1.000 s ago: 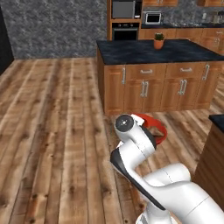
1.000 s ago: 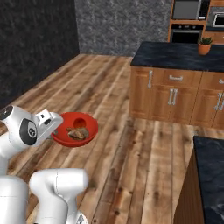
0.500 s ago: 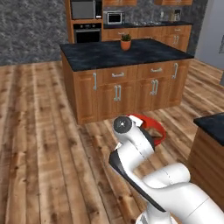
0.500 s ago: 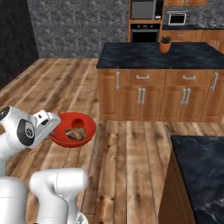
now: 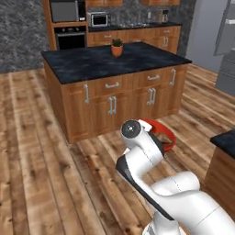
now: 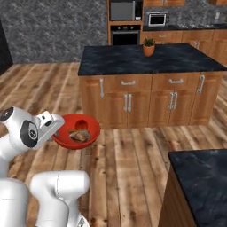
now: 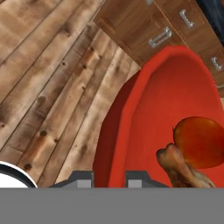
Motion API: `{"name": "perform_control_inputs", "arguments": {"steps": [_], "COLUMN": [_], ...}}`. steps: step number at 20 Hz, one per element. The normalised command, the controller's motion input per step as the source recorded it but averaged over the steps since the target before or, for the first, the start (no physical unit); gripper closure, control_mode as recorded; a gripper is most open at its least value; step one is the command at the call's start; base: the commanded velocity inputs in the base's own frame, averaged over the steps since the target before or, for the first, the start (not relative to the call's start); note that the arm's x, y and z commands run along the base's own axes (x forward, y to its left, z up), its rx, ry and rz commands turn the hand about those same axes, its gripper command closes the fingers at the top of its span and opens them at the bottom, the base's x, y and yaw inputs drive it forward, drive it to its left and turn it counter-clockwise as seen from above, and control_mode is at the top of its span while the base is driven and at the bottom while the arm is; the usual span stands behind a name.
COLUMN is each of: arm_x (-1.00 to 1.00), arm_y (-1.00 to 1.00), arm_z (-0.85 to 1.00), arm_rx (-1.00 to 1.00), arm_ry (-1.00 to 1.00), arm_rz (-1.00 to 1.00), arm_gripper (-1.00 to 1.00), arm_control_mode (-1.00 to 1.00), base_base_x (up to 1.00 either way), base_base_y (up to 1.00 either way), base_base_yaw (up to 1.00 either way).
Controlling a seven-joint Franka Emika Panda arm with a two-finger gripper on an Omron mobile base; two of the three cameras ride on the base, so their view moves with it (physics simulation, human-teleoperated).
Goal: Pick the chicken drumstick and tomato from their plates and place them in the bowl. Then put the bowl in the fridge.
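Gripper (image 7: 109,177) clamped on bowl (image 7: 175,109) rim, one finger each side of the wall, tips nearly together w/ just the red rim between; bowl held up off the floor (image 7: 48,78), carried in the air. In hand view bowl runs up and right from the fingers, tomato (image 7: 200,141) inside it to the right of the tips, drumstick (image 7: 181,168) just below tomato, touching it, closer to the fingers' level. Right base view: bowl (image 6: 76,131) sticks out from the gripper (image 6: 55,128) toward the island (image 6: 146,60), drumstick (image 6: 80,135) lying on bowl bottom, tomato (image 6: 81,125) hard to split from the red wall. Left base view: bowl (image 5: 161,133) mostly hidden behind arm, only a red arc showing past the wrist. Beyond the bowl, wood island w/ dark top, drawers and doors w/ metal handles, plant pot (image 6: 148,48) on top near far edge. Black oven (image 6: 125,34) and microwave (image 6: 157,19) on back wall. Grey fridge (image 5: 227,50) at far right edge of left base view, well apart from the fingers
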Motion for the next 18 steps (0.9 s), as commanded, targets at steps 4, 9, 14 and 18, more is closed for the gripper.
{"name": "perform_control_inputs", "arguments": {"steps": [4, 9, 14, 18], "arm_x": [0.00, 0.00, 0.00, 0.00], "arm_y": [0.00, 0.00, 0.00, 0.00], "arm_z": [0.00, 0.00, 0.00, 0.00], "arm_rx": [0.00, 0.00, 0.00, 0.00], "arm_ry": [0.00, 0.00, 0.00, 0.00], "arm_rz": [0.00, 0.00, 0.00, 0.00], "arm_gripper": [1.00, 1.00, 1.00, 1.00], "arm_control_mode": [1.00, 1.00, 1.00, 1.00], "base_base_x": [0.85, 0.81, 0.64, 0.52], "base_base_y": [0.16, 0.18, 0.22, 0.25], "base_base_yaw": [-0.02, -0.09, -0.30, -0.42]}}
